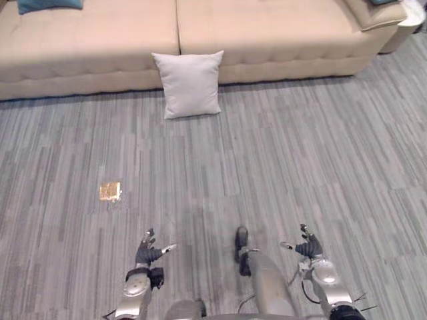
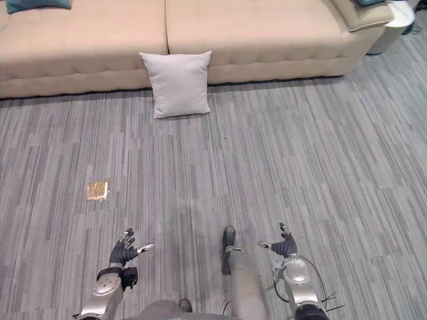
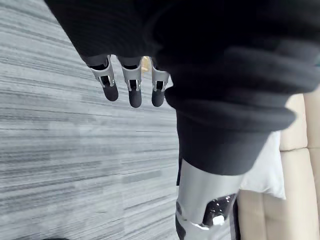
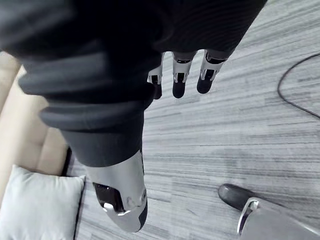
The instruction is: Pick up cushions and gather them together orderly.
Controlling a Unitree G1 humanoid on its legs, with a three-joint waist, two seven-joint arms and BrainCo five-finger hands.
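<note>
Leaning against the front of the beige sofa (image 1: 267,33), just below the seam where its two seat sections meet, a white cushion (image 1: 189,83) stands on its lower edge on the grey striped floor (image 1: 300,153), its back touching the sofa's base and its face turned away from the sofa. On the sofa's seat, toward the sofa's left end on the robot's side, part of a blue cushion (image 1: 50,5) lies against the backrest. At the sofa's opposite end is its beige armrest, with a sliver of something teal just above it that is too cut off to identify. Well away from the sofa, out on the floor and off to the left of the white cushion, sits a small golden-brown patch (image 1: 110,191). Farther from the sofa than that patch, the left hand (image 1: 148,253) hangs above the floor with its fingers (image 3: 134,92) straight and spread and the thumb held apart, holding nothing. The right hand (image 1: 307,249) hangs equally far from the sofa, off to the right, its fingers (image 4: 179,82) likewise straight and loose, thumb out, touching nothing. Both hands are well apart from the white cushion.
</note>
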